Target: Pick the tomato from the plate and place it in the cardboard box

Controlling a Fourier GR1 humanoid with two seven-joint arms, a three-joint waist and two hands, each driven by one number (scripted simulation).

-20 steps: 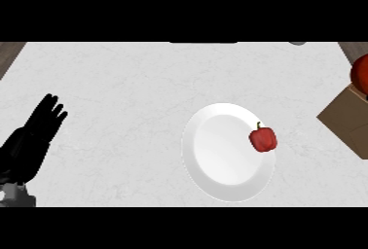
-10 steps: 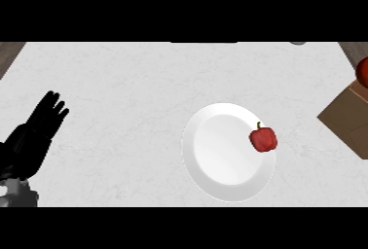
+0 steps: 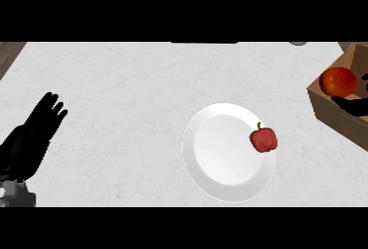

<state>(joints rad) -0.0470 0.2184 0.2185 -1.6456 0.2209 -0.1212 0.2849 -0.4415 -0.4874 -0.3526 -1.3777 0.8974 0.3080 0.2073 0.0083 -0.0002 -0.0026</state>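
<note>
Shifted since earlier: tomato (image 3: 338, 81) now inside cardboard box (image 3: 334, 116), my right robot hand (image 3: 351, 105) beside it, grip I cannot tell; placement nearly done. Also my left robot hand (image 3: 32, 141), resting, fingers apart.

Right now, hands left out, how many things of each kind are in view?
Plate: 1
Red pepper: 1
Tomato: 1
Cardboard box: 1
Total: 4
Cut-off bits at the far edge are not counted.
</note>
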